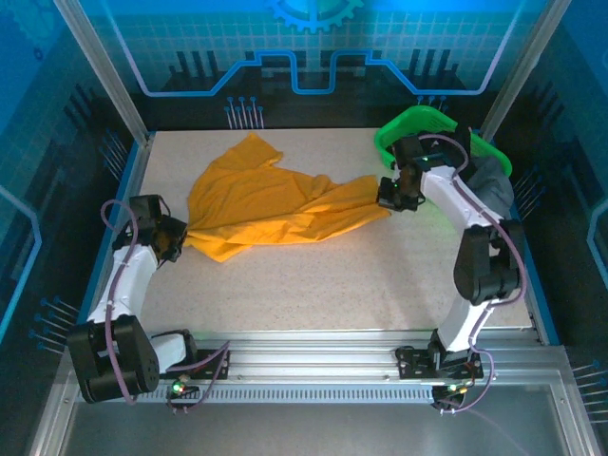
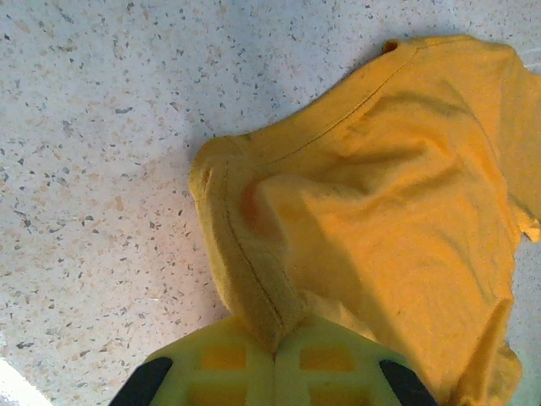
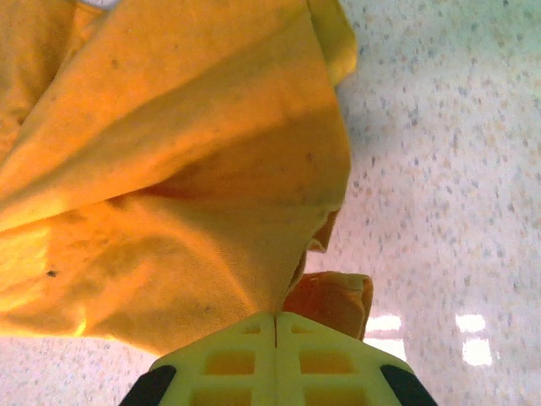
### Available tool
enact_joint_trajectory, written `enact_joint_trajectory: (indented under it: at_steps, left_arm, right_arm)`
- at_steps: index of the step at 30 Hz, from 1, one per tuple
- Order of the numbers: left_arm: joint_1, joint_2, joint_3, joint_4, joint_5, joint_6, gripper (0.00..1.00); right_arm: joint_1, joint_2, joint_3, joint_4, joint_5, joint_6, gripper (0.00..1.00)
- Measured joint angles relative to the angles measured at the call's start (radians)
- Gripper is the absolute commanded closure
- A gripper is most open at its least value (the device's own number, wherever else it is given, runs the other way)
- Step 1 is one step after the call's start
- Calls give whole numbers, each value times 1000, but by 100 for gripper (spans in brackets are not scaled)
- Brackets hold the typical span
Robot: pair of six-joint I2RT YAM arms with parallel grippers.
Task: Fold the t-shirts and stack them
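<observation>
A plain orange-yellow t-shirt [image 1: 266,204] lies crumpled across the middle of the speckled table, stretched between my two grippers. At its left end my left gripper [image 1: 177,239] is shut on a hemmed edge of the cloth. In the left wrist view the t-shirt [image 2: 389,194] bunches into the closed left gripper [image 2: 275,351]. My right gripper [image 1: 391,198] is shut on the t-shirt's right end. In the right wrist view the t-shirt [image 3: 177,169] rises from the closed right gripper [image 3: 276,317], with a small fold of cloth beside it.
A bright green plastic basket [image 1: 404,128] stands at the back right, behind the right arm, with grey cloth [image 1: 489,185] at its near side. Metal frame posts and blue panels wall the table. Bare tabletop [image 1: 313,285] lies in front of the shirt.
</observation>
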Motion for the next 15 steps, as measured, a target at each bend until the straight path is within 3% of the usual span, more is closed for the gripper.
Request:
enact_joint_trajectory:
  at_steps: [11,15]
  left_arm:
    - [0,0,3,3,-18,7,100]
    - [0,0,3,6,-18,7,100]
  right_arm:
    - [8,-249,-189,-134,-62,95,100]
    - [8,-250,-282,-152,-125,140,100]
